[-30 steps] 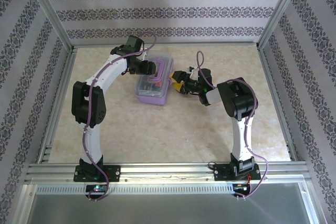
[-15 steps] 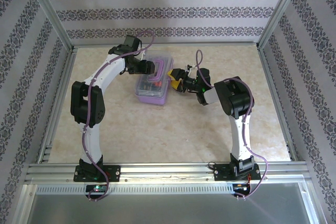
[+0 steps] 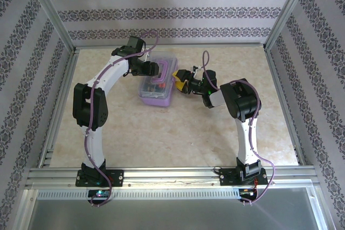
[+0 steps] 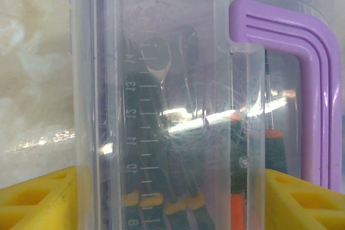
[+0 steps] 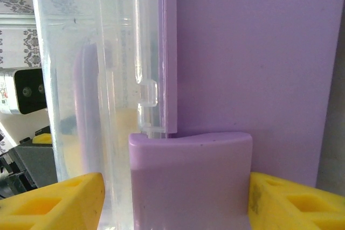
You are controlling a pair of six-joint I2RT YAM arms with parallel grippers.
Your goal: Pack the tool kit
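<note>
Lilac plastic tool kit [image 3: 156,94] with clear lid [image 4: 161,68] on counter [image 3: 205,127]. Left gripper [image 4: 170,189] straddles lid. Right gripper [image 5: 175,200] straddles purple latch [image 5: 190,165]. Jaws wide apart on both; clamping cannot be told.

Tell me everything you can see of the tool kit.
The tool kit is a small rectangular box, lilac plastic base under a clear lid with a purple handle, lying flat on the table. Through it show tools with orange and yellow grips. The left pincer straddles its lid; the right pincer brackets a lilac clasp on its side.
</note>
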